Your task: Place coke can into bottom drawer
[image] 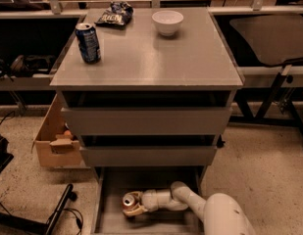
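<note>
The coke can [130,200], orange-red with a silver top, is held low inside the open bottom drawer [110,219], toward its left side. My gripper [133,204] reaches in from the right on a white arm and is shut on the can, with one pale finger [136,211] under it. Whether the can touches the drawer floor I cannot tell.
On the cabinet top stand a dark blue can [88,43], a white bowl [167,22] and a dark snack bag [113,13]. The two upper drawers [146,120] are closed. A cardboard box [53,143] sits on the floor at the left, cables and a stand leg [58,214] beside it.
</note>
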You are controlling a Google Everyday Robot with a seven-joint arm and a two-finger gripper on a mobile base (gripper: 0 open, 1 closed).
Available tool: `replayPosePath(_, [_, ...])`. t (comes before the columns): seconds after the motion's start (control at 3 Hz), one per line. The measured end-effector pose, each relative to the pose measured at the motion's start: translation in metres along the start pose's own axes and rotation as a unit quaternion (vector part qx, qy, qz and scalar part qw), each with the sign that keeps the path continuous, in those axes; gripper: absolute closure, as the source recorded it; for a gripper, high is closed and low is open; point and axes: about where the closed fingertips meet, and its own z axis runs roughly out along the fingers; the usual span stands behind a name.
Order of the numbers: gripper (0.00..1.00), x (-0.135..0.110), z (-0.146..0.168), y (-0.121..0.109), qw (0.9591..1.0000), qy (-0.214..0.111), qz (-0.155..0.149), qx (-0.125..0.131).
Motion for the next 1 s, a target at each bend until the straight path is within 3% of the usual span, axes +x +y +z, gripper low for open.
replayPosePath(0.33, [1.0,0.0264,0.018,0.0016,0.9999,0.003,0.007,-0.01])
replayPosePath(0.67, [0.82,0.0291,0.0194,-0.0005,0.9999,0.004,0.007,-0.009])
replayPosePath(1.0, [0.51,0.0291,0.0194,-0.0005,0.9999,0.004,0.007,-0.009])
